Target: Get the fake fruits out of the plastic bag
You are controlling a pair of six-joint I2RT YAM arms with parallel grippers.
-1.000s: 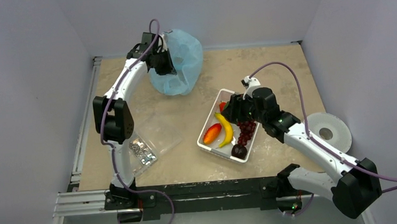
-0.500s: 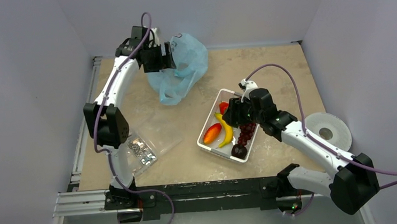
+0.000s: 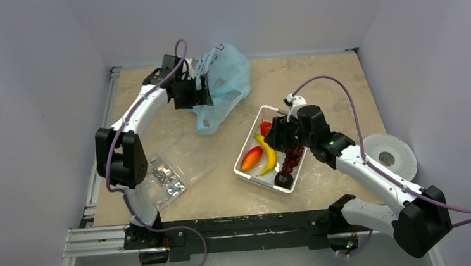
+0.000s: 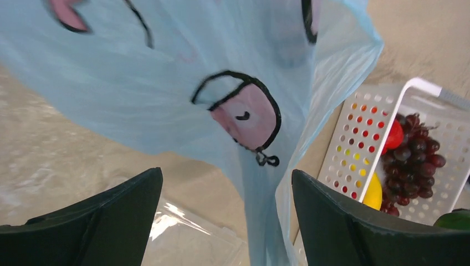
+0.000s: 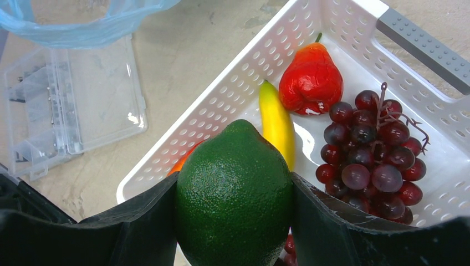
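Green and glossy, the avocado-like fruit (image 5: 235,166) sits clamped between the fingers of my right gripper (image 5: 234,213), hanging over the middle of the white basket (image 5: 221,105). Below it in the basket lie the grapes (image 5: 374,149), the small red fruit (image 5: 310,80) and the banana (image 5: 275,127). From overhead I also see the mango (image 3: 251,158) and the plum (image 3: 283,179) in there.

At the far side of the table my left gripper (image 4: 226,183) is up against the blue bag (image 4: 138,72). Its fingers stand well apart, with a strip of the film hanging between them, and I see no pinch on it. The bag looks limp and flat, so I judge it has no fruit left inside, though I can't see into it.

I take this to be the drop-off of the last fruit. The next move calls for lowering the right arm over the bare patch beside the banana, then spreading the fingers close to the floor of the basket. A round fruit let go from higher up could bounce off the others and roll over the rim.
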